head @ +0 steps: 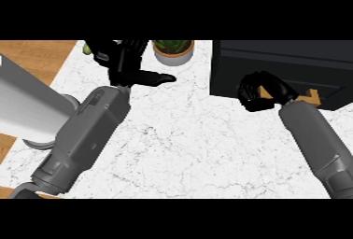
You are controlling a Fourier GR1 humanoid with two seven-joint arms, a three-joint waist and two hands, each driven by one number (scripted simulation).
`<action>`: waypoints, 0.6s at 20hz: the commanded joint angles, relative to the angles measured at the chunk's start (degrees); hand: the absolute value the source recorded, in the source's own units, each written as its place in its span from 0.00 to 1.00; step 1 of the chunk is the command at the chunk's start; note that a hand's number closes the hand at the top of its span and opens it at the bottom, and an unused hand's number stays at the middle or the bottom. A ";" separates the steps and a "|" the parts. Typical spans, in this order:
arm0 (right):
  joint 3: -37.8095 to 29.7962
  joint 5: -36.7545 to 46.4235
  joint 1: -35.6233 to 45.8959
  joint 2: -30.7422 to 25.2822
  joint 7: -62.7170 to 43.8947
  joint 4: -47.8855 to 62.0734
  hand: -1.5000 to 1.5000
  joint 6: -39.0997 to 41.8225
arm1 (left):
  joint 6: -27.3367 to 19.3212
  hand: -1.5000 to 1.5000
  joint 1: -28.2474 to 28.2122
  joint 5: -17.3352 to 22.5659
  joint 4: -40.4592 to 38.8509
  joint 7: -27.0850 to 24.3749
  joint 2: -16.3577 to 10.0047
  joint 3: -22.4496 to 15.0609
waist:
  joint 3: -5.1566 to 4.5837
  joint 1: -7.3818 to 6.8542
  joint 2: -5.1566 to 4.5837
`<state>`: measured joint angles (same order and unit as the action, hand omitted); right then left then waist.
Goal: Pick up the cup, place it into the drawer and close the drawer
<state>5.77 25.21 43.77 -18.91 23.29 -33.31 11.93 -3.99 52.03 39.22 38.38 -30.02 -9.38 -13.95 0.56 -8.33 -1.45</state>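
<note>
Left forearm sits closest, running up from the lower left over the white marble table. Green cup is at the table's far left edge, mostly hidden, just beside the left hand. Left hand's fingers are fairly straight and point away, thumb spread to the right, not closed on the cup. Potted plant stands just right of that hand. Black drawer cabinet fills the upper right. Right hand is at the cabinet's front, fingers curled around its tan handle. Can't tell if the drawer is open.
</note>
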 commanded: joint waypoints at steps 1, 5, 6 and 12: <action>-5.65 -1.59 9.34 -4.11 -3.01 4.58 1.00 -2.90 | 1.85 0.00 -1.78 0.13 1.36 0.87 -1.27 -0.37 | -0.26 -2.19 -0.86; -6.35 -2.57 10.18 -5.56 -4.04 4.38 1.00 -1.14 | 2.65 0.00 -2.59 0.00 2.28 1.12 -1.76 -0.74 | -0.31 -3.00 -1.01; -7.10 -3.50 10.22 -5.62 -3.86 3.79 1.00 -1.00 | 3.34 0.00 -2.86 0.03 2.72 0.98 -1.43 -1.03 | -0.29 -3.37 -1.10; -7.77 -5.06 10.25 -7.94 -4.39 1.64 1.00 2.10 | 3.95 0.00 -3.32 0.10 3.63 1.74 -2.02 -1.20 | -0.35 -3.91 -1.08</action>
<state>2.69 19.51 43.21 -20.89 23.45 -33.67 20.75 -0.29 49.05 39.27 41.36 -28.69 -11.51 -14.92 0.88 -10.05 -1.70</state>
